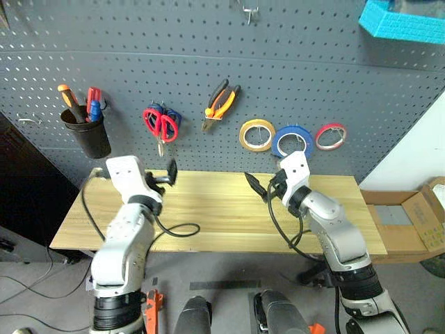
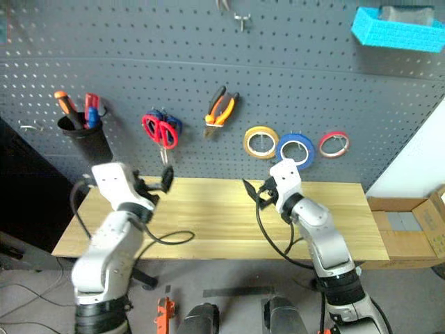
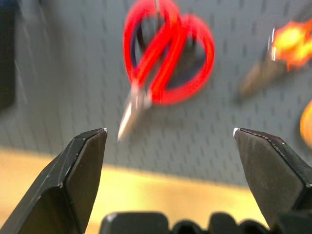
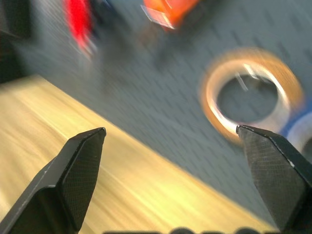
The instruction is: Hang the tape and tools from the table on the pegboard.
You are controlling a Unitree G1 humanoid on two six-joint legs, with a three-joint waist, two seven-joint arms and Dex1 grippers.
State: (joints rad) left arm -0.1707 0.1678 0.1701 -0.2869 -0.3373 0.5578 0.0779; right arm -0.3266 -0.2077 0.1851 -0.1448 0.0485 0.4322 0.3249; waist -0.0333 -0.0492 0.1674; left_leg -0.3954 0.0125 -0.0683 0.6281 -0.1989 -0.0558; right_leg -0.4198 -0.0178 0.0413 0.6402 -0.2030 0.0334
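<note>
Now I see the thin blue tape [image 1: 292, 141] hanging on the pegboard [image 1: 208, 69]; lower down, both my left claw [image 1: 171, 172] and right claw [image 1: 254, 184] reach level, jaws open, empty.

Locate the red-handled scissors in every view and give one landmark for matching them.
Left eye view: red-handled scissors hang on the pegboard, left of centre.
Right eye view: same place.
Left wrist view: upper centre.
Right wrist view: red blur, cannot tell.
Landmark: orange-handled pliers beside them.
</note>
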